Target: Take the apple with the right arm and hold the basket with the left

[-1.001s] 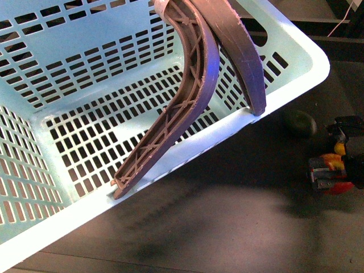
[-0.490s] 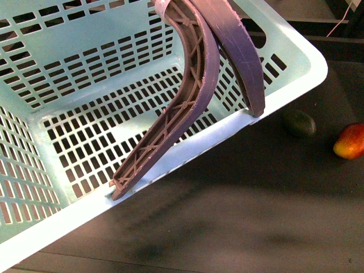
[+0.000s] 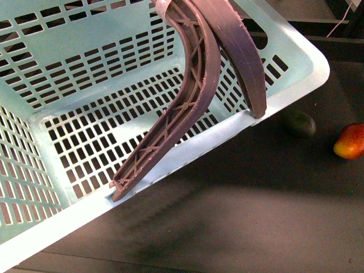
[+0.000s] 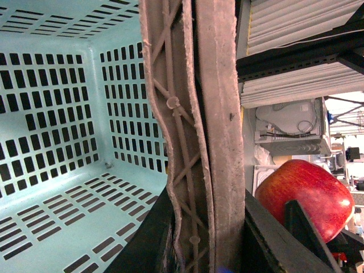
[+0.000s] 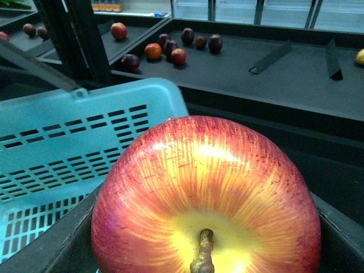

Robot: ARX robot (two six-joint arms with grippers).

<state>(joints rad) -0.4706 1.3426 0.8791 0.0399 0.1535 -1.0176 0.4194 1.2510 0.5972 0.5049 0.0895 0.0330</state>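
Observation:
The light turquoise basket (image 3: 85, 85) fills the left and middle of the front view, tilted, its two brown-purple handles (image 3: 199, 85) raised together. My left gripper (image 4: 207, 239) is shut on both handles (image 4: 205, 142), with the basket's slotted inside (image 4: 68, 125) beside them. My right gripper (image 5: 205, 250) is shut on the red apple (image 5: 210, 193), whose yellow stem dimple faces the camera. The apple (image 4: 307, 193) also shows in the left wrist view, just beside the handles and outside the basket. Neither gripper shows in the front view.
A dark green oval fruit (image 3: 300, 123) and an orange-red fruit (image 3: 350, 141) lie on the dark table right of the basket. In the right wrist view the basket's rim (image 5: 85, 114) is close to the apple, and a dark shelf holds several fruits (image 5: 170, 51) behind.
My right gripper stood at the right edge of the front view a second ago and has left it, uncovering the orange-red fruit. The basket has barely shifted.

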